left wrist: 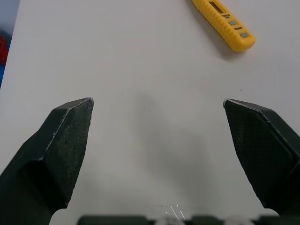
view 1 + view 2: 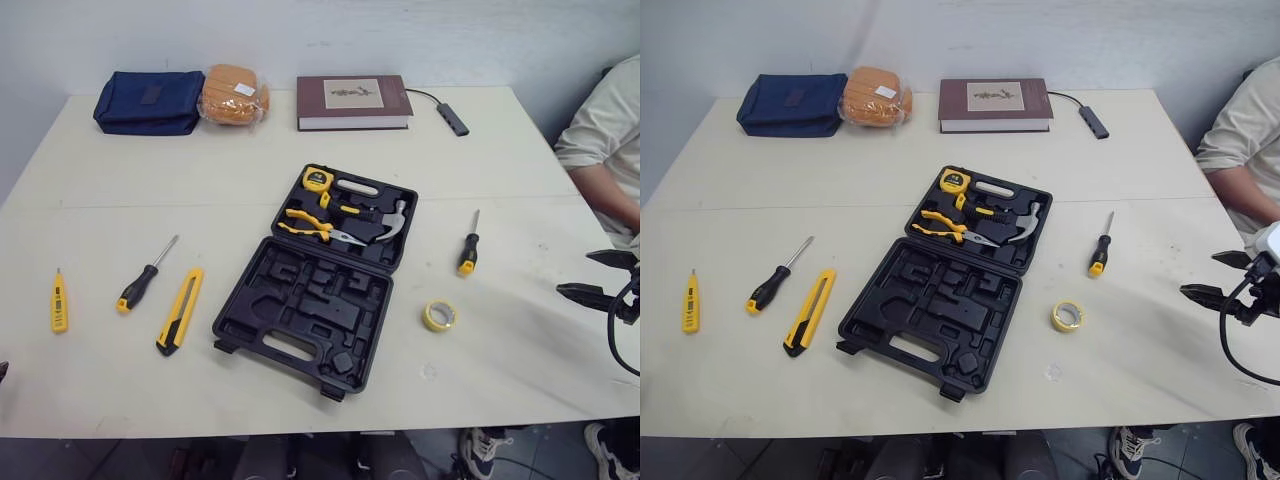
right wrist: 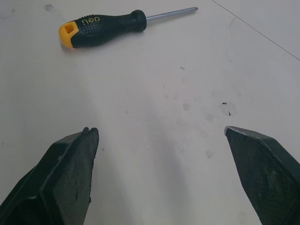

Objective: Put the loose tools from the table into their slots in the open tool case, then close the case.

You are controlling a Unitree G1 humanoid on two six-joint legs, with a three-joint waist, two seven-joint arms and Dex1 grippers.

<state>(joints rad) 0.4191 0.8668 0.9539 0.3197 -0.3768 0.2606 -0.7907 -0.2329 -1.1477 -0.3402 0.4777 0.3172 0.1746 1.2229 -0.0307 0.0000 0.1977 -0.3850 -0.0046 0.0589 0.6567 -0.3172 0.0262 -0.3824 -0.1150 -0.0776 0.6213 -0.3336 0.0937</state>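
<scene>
Right wrist view, screwdriver (image 3: 101, 27), "deli" lettering

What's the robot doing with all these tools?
Nothing is held yet. The tool case lies open mid-table, and five items lie loose around it: a tester pen, a screwdriver and a utility knife on the left, a second screwdriver and a tape roll on the right. The left end effector and right end effector hover open and empty.

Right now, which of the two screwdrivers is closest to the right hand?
The screwdriver right of the tool case, near the tape roll. The other screwdriver lies left of the case beside the utility knife, far from the right hand.
</scene>
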